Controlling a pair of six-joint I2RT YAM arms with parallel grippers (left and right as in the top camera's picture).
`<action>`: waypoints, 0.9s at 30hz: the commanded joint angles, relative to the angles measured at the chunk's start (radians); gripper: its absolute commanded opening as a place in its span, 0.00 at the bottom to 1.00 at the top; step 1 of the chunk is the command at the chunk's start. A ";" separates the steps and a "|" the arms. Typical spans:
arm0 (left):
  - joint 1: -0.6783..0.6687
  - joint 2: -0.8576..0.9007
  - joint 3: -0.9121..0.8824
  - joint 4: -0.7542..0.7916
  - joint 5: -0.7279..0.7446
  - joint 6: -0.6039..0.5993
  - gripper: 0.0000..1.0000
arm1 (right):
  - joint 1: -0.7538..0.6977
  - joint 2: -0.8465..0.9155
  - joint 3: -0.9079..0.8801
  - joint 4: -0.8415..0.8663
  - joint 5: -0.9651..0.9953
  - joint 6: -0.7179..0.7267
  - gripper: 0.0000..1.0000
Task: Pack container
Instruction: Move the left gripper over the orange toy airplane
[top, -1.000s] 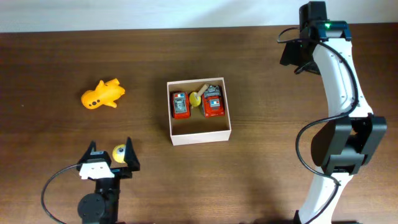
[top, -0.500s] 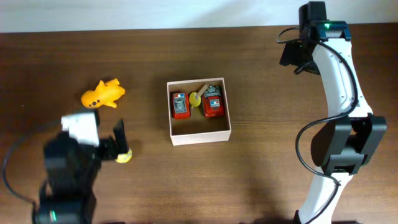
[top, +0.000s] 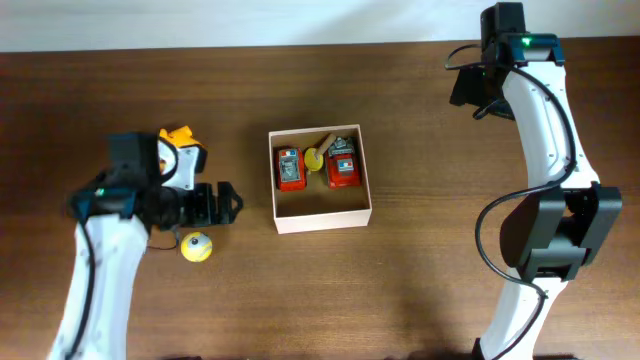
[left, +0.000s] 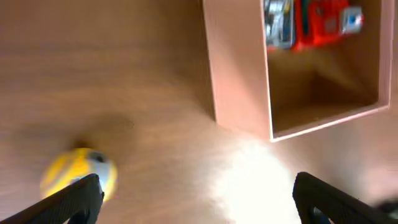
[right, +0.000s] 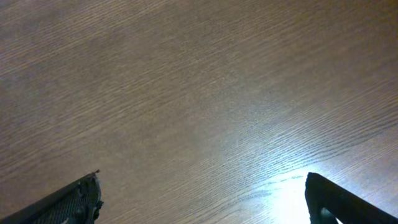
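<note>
While both arms' jaws gape empty, the small round yellow toy (top: 196, 246) lies loose; a glancing left approach could roll it away.

Dark brown wood table (top: 420, 120). On it: white-walled container (top: 322, 217) near the middle, small yellow ball (top: 196, 246) to its left, yellow-orange toy (top: 182, 137) farther up-left, partly hidden.

White container (top: 325, 219) (brown inside), yellow ball (top: 196, 246)
</note>
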 joint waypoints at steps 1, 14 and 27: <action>0.003 0.084 0.016 0.014 0.108 0.019 0.99 | -0.004 0.004 0.000 0.000 0.008 0.001 0.99; 0.006 0.147 0.177 0.339 -0.780 -0.039 0.99 | -0.004 0.004 0.000 0.000 0.008 0.001 0.99; 0.066 0.394 0.177 0.574 -0.709 0.317 0.99 | -0.004 0.004 0.000 0.000 0.008 0.001 0.99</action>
